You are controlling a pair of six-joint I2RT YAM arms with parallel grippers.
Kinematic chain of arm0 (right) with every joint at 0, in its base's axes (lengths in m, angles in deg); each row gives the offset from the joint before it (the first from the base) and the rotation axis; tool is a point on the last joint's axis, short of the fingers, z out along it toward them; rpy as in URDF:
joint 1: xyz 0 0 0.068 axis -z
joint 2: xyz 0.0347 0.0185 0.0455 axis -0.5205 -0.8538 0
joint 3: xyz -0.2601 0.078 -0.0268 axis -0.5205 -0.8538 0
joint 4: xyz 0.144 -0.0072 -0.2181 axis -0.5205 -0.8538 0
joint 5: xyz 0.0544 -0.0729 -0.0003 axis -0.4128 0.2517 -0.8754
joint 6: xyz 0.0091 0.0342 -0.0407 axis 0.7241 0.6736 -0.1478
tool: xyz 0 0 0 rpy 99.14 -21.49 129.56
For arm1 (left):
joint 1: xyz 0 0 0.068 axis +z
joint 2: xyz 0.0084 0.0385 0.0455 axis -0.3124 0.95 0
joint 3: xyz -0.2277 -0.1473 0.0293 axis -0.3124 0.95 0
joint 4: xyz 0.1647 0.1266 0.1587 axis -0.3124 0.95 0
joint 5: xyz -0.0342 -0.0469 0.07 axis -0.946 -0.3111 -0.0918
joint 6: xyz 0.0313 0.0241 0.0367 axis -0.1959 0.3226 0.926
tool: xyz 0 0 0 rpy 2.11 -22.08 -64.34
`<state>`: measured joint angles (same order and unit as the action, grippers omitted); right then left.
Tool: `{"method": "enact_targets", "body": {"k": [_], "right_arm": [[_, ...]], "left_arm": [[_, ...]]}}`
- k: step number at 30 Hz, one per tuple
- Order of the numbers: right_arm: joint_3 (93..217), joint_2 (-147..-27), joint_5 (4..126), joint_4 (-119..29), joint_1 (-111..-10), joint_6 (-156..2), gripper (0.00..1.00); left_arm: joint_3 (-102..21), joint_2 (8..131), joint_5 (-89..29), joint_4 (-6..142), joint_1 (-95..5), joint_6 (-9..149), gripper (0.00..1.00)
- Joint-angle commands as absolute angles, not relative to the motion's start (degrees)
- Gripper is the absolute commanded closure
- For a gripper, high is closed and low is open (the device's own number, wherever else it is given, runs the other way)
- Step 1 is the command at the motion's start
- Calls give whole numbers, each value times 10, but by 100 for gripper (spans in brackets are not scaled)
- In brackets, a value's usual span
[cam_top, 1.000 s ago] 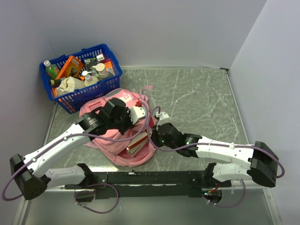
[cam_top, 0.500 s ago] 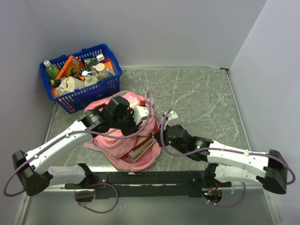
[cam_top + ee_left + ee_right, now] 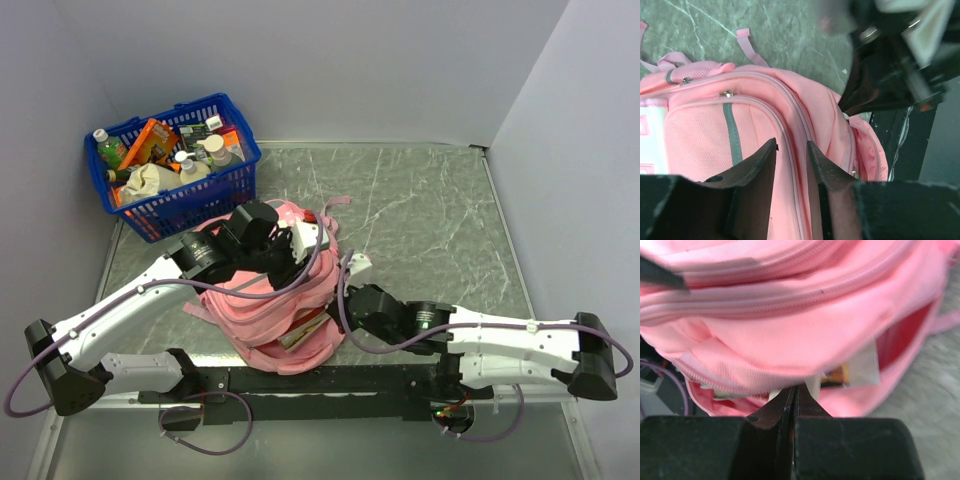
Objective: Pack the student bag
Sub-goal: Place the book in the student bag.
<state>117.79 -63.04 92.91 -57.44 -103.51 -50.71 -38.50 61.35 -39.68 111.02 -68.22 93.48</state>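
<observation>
The pink student bag (image 3: 262,322) stands bunched up at the near left of the table, with books (image 3: 306,333) showing in its open side. My left gripper (image 3: 298,250) is on top of the bag. In the left wrist view (image 3: 791,145) its fingers are part open, on either side of the bag's zipper seam. My right gripper (image 3: 347,312) is at the bag's right side. In the right wrist view (image 3: 796,388) its jaws are pressed together, tips just under the bag's flap (image 3: 790,335), in front of a white card (image 3: 862,365) inside.
A blue plastic basket (image 3: 205,193) full of bottles and boxes stands at the back left, just behind the bag. A loose pink strap (image 3: 336,203) lies on the marble table beyond the bag. Walls close in on the left, back and right.
The left gripper has pulled the bag's top up and to the right, so the bag stands taller. The right gripper has drawn back toward the near right, and less of the books shows.
</observation>
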Motion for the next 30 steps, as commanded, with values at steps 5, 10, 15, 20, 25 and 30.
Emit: {"method": "enact_targets", "body": {"k": [5,10,15,20,25,30], "right_arm": [[1231,-524,1046,-753,-1106,-464,100],[1235,-586,997,-711,-1152,-498,100],[1239,-657,973,-660,-1163,-533,100],[1240,-708,960,-609,-1136,-566,100],[1225,-738,929,-527,-1093,-590,100],[1220,-783,942,-467,-1075,-619,100]], "left_arm": [[-382,601,-400,1081,-686,939,65],[-379,600,-404,1103,-683,940,31],[-353,590,-383,1119,-679,951,43],[-300,574,-336,1091,-679,958,54],[-294,579,-333,1100,-679,962,73],[-322,607,-381,1121,-678,948,99]]}}
